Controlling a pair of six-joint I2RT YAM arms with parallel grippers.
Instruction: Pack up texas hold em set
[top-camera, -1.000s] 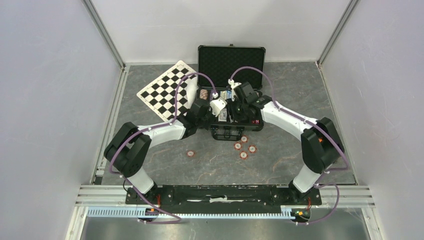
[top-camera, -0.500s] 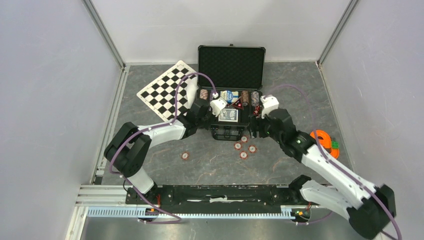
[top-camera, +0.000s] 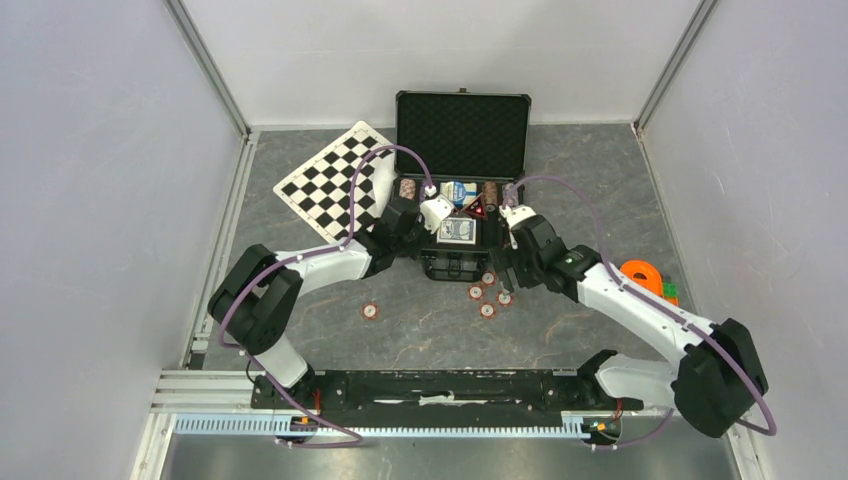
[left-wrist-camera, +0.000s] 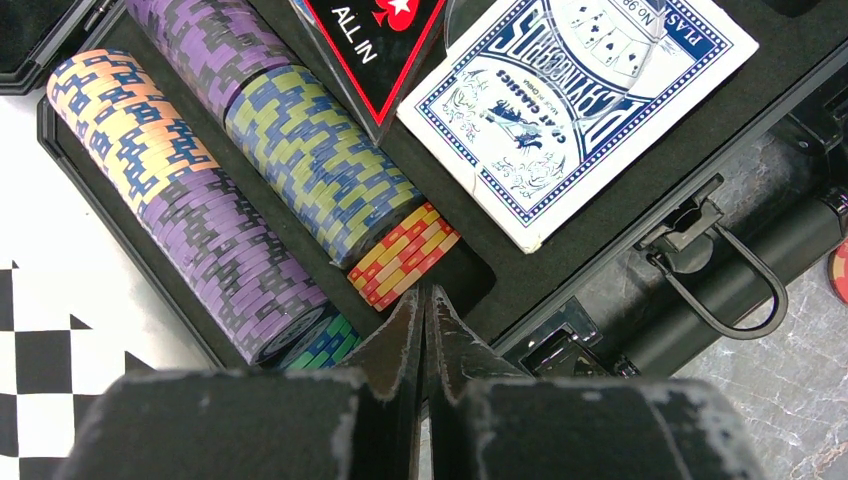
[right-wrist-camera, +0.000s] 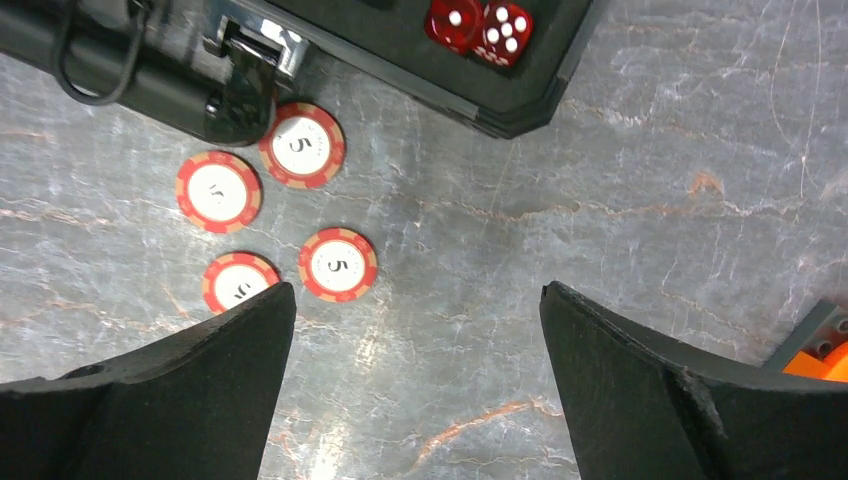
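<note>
black foam lines the open case (top-camera: 462, 135), which sits toward the far side of the table (top-camera: 430, 330) with its lid standing upright and its handle (left-wrist-camera: 720, 290) facing the arms. inside, rows of striped chips (left-wrist-camera: 200, 200) lie on edge in the left slots. a blue card deck (left-wrist-camera: 575, 110) lies flat beside them, with a black-and-red "all in" button (left-wrist-camera: 375, 40) next to it. two red dice (right-wrist-camera: 480, 22) sit in the near right corner.

the left claw (left-wrist-camera: 425, 305) hangs over the near left part of the case, its fingers pressed together with nothing between them. the tips are just by the red-and-yellow chips at the end of one row; whether they touch the foam i cannot tell.

the right claw (right-wrist-camera: 415, 295) is spread wide and holds nothing, poised above the bare table just in front of the case's right corner. four loose red chips (right-wrist-camera: 338, 264) lie flat on the table near its left finger, the farthest one close against the case's front wall. a fifth red chip (top-camera: 369, 311) lies apart, further left. a checkered board (top-camera: 330, 180) lies left of the case, and an orange object (top-camera: 642, 272) lies to the right.
</note>
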